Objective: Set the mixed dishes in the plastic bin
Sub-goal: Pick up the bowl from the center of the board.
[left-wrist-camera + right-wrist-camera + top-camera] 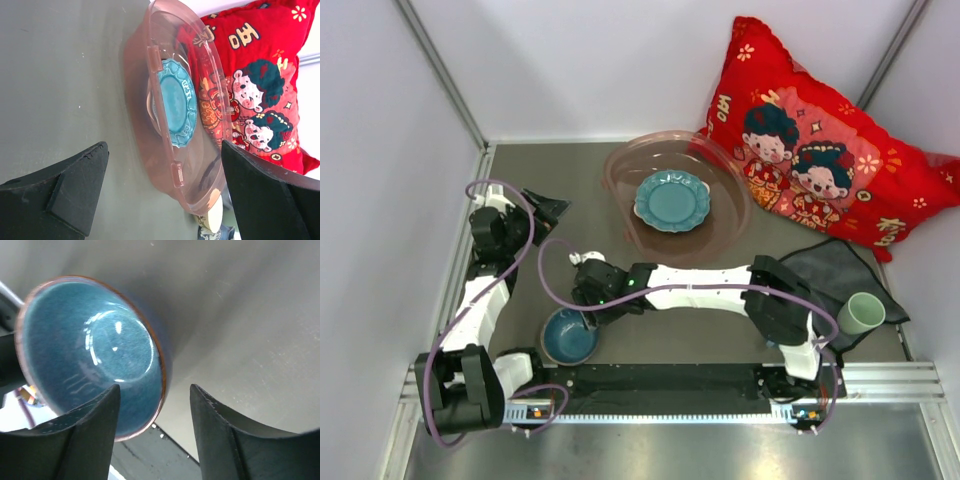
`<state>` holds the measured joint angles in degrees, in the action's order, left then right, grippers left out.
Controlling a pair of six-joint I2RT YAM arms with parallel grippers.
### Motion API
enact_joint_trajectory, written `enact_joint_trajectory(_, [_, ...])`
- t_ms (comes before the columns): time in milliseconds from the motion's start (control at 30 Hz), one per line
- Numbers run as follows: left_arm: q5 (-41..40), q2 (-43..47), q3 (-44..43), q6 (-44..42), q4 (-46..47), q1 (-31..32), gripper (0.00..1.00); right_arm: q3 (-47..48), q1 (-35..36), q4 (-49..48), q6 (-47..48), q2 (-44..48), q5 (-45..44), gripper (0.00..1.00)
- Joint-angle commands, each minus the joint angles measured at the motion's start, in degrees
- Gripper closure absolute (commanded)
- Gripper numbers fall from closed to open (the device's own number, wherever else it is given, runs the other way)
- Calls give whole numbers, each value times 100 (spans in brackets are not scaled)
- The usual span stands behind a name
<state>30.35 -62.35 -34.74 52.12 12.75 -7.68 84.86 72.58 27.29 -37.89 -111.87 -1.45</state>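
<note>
- Top view: my right gripper (pixel 590 320) is reached across to the blue bowl (pixel 568 336). The bowl sits on the table (pixel 560 170) near the left arm's base, well apart from the plastic bin (pixel 620 165).
- The teal scalloped plate (pixel 672 200) lies flat inside the bin, so I count that one done.
- The pale green cup (pixel 860 313) stands on the dark grey cloth (pixel 820 262) at far right, not binned.
- My left gripper (pixel 548 207) is parked left of the bin, I guess to leave the right arm room.
- Left wrist view: the left jaws are spread wide with nothing in them. The bin and plate sit framed between them, with the red pillow (pixel 260 75) just behind.
- Right wrist view: the right fingers (pixel 85 440) straddle the bowl's wall, one over the inside and one outside.
- The jaws are apart with a gap showing on each side, so there is no pinch yet.
- A rim pinch makes sense, since I judge the bowl too wide to grab across.
</note>
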Motion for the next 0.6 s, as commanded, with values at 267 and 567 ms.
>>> enact_joint_trajectory(267, [-47, 161, -208, -140, 25, -128, 2, 329, 29, -48, -96, -467, -189, 59])
enact_joint_trajectory(567, [-20, 179, -156, -114, 34, -137, 2, 294, 29, -110, -105, -485, -215, 85])
